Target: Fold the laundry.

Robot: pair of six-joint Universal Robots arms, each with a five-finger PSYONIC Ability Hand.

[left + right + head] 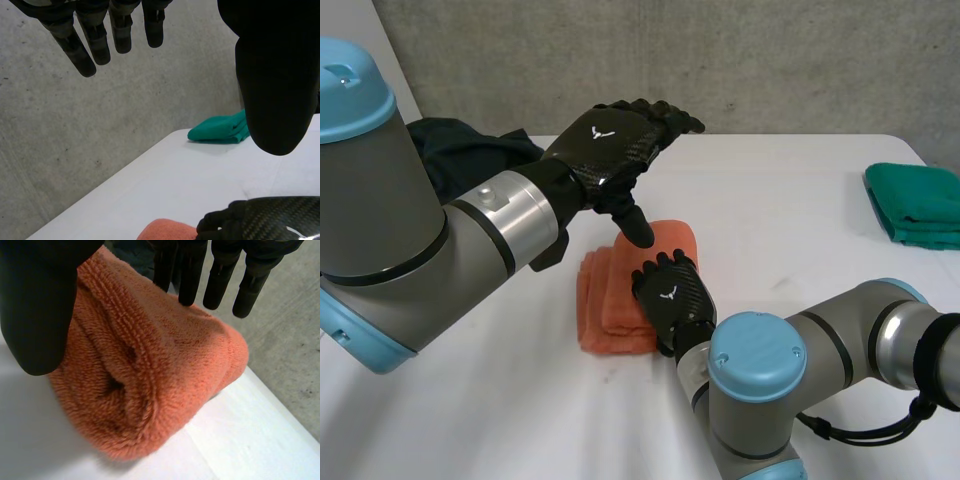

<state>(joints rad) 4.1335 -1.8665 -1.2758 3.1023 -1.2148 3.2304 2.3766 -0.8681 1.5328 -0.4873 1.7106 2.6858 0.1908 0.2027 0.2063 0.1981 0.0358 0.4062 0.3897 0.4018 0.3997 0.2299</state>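
A folded orange towel [605,300] lies mid-table, a folded green towel [920,205] far right, a dark cloth [460,155] heaped left.

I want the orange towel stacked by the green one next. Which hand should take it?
Right. The right hand rests on the orange towel, straight fingers over it, and the green towel lies on that arm's side. The left hand hovers above, open and empty.

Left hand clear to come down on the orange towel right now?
Probably yes, at the far end: the left hand hovers open above the orange towel there. The right hand covers the near part, blocking that.
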